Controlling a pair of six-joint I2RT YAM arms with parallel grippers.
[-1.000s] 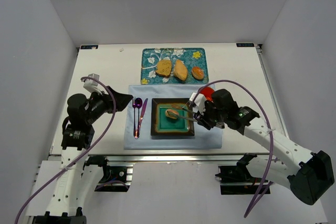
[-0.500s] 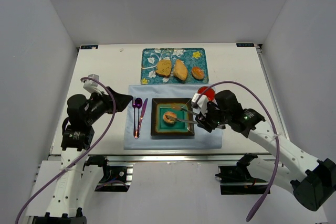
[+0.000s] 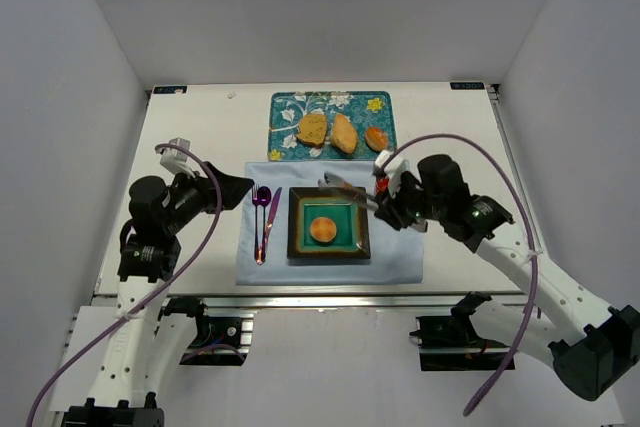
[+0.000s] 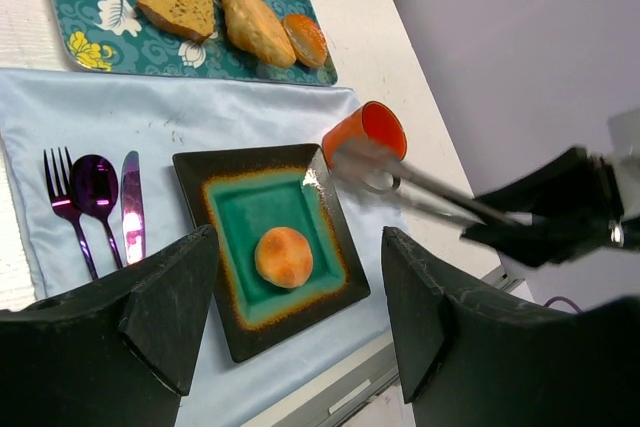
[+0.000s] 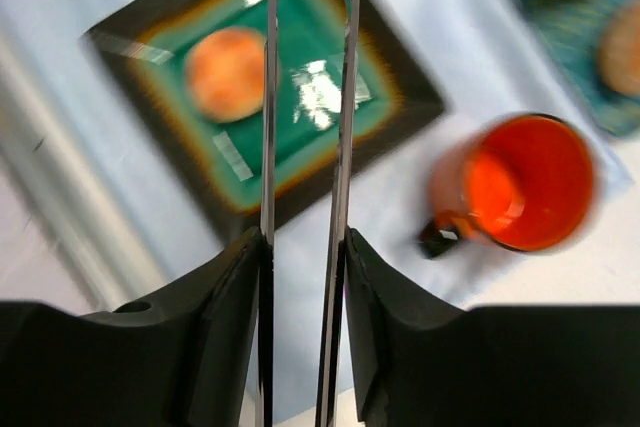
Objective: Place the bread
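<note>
And there it was: your bread (image 3: 322,229) sat on the teal middle of the square plate (image 3: 296,247), dome up, clear of the dark rim. Your right jaws hung above the plate's far right corner, just beside the orange cup (image 4: 365,132). They held metal tongs, whose long thin tips were only a narrow gap apart and gripped nothing. From the right wrist, the bread lay off to the left of both tips, outside the gap, with bare plate showing between them. Your left jaws were spread wide and empty, out by the left edge of the blue cloth (image 3: 400,257) on the table (image 3: 200,137), well apart from the bread. The fork, spoon and knife (image 3: 263,219) lay side by side on the cloth, left of the plate. On the flowered tray (image 3: 285,107) at the far side, three other bread pieces (image 3: 343,133) lay in a row.
</note>
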